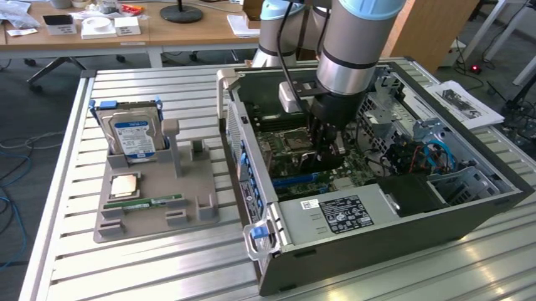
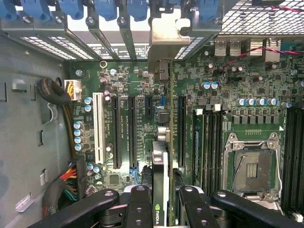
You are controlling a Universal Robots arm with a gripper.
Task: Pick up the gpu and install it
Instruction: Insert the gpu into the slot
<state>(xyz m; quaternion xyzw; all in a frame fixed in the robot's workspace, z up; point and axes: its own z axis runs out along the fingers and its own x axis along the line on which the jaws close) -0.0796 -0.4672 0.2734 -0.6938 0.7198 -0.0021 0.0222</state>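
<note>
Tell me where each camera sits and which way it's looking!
Exterior view: off the arm, higher than the table, looking down into the open computer; the arm and end effector show.
Wrist view: on the wrist, looking along the end effector at the circuit board inside; its fingers show, gripping the graphics card.
Both see: the circuit board and its empty processor socket.
</note>
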